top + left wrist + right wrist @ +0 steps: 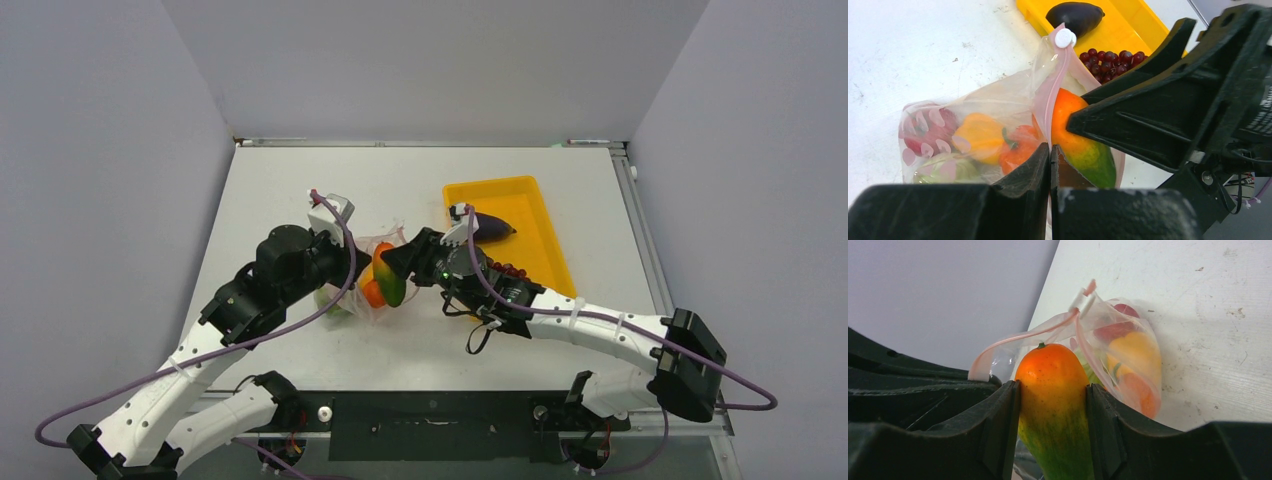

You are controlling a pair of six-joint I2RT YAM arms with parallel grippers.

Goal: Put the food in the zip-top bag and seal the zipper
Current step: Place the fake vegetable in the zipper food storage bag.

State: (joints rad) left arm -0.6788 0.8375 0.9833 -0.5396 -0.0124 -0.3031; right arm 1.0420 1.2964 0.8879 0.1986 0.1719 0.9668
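Note:
The zip-top bag (948,130) is clear with pink dots and lies on the table, holding red, yellow, orange and green food pieces. My left gripper (1050,150) is shut on its pinkish zipper (1050,97), holding the mouth up. At that mouth, my right gripper (1053,387) is shut on an orange-and-green fruit (1050,370), whose orange tip points into the opening. From above, the fruit (388,280) sits between the left gripper (354,264) and the right gripper (396,268). A dark purple eggplant (493,226) and a red grape cluster (508,270) lie in the tray.
The yellow tray (520,190) stands right of the bag, just behind my right wrist. The white zipper slider (1064,37) sits at the far end of the strip. Grey walls close in the table on three sides.

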